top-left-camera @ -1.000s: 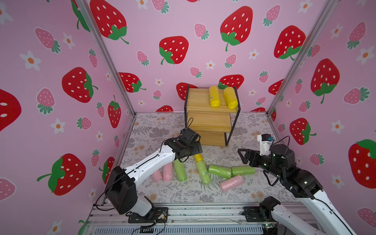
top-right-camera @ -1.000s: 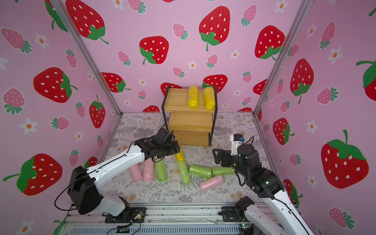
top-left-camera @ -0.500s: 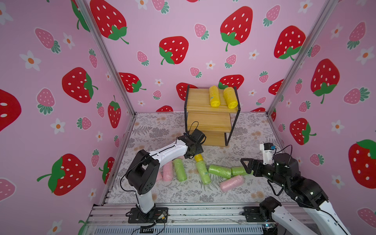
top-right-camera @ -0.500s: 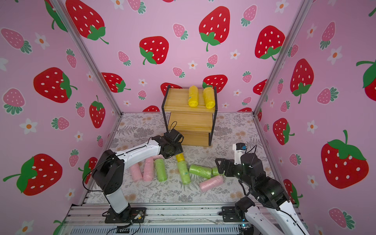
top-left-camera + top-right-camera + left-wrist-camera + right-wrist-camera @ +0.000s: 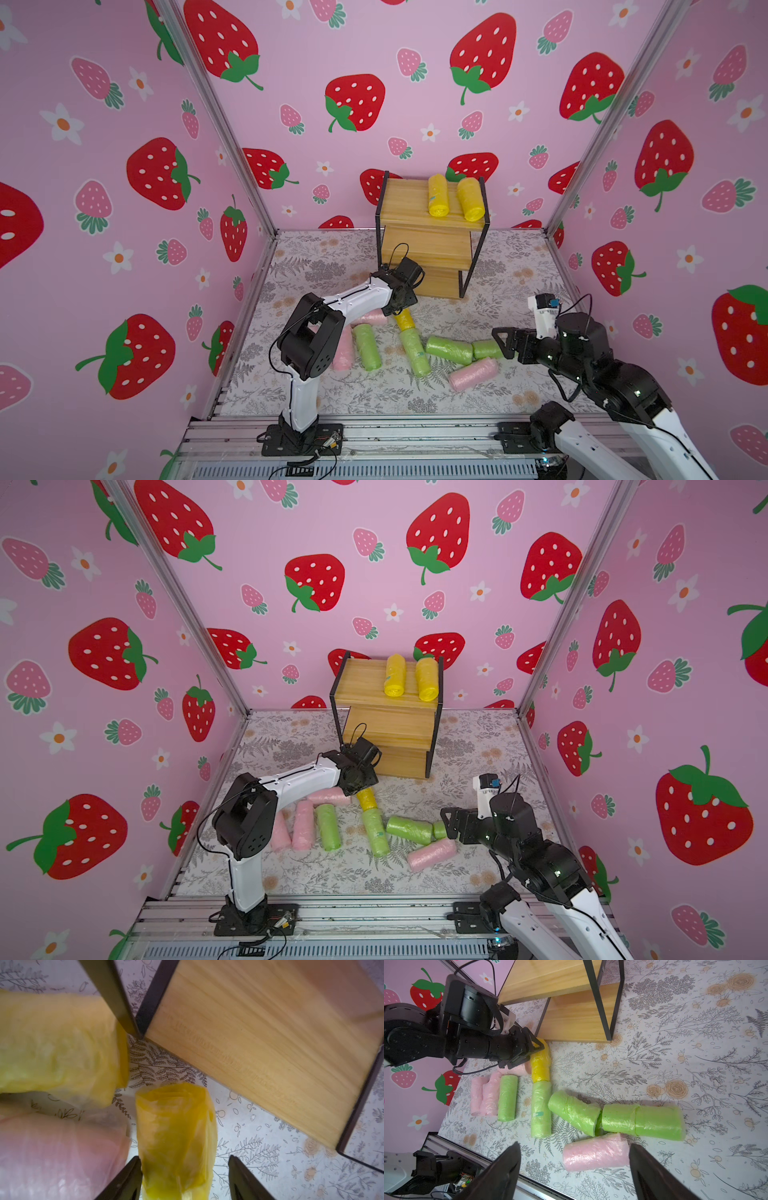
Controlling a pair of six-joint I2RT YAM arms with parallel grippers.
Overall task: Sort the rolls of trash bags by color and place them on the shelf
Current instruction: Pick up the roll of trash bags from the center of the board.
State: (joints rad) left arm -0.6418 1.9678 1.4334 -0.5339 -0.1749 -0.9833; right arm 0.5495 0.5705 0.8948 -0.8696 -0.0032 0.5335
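Observation:
The shelf (image 5: 405,203) stands at the back, with two yellow rolls (image 5: 438,200) (image 5: 471,198) on its top board. My left gripper (image 5: 184,1157) is open and straddles a yellow roll (image 5: 174,1122) lying on the mat by the shelf's foot; one finger touches it and the other stands off. A second yellow roll (image 5: 58,1047) and a pink one (image 5: 58,1155) lie close beside it. My right gripper (image 5: 574,1144) hangs wide open over a lone pink roll (image 5: 593,1154). Several green rolls (image 5: 641,1121) (image 5: 540,1109) lie across the middle of the mat.
Two more pink rolls (image 5: 343,353) and a green one (image 5: 368,347) lie side by side near the left arm's base. The shelf's black wire leg (image 5: 116,1001) stands right by the left gripper. Pink strawberry walls enclose the mat, and a metal rail (image 5: 374,432) runs along the front.
The left arm folded in and its jaws narrowed around the yellow roll on the mat. The right gripper came down and forward over the green and pink rolls, still wide open.

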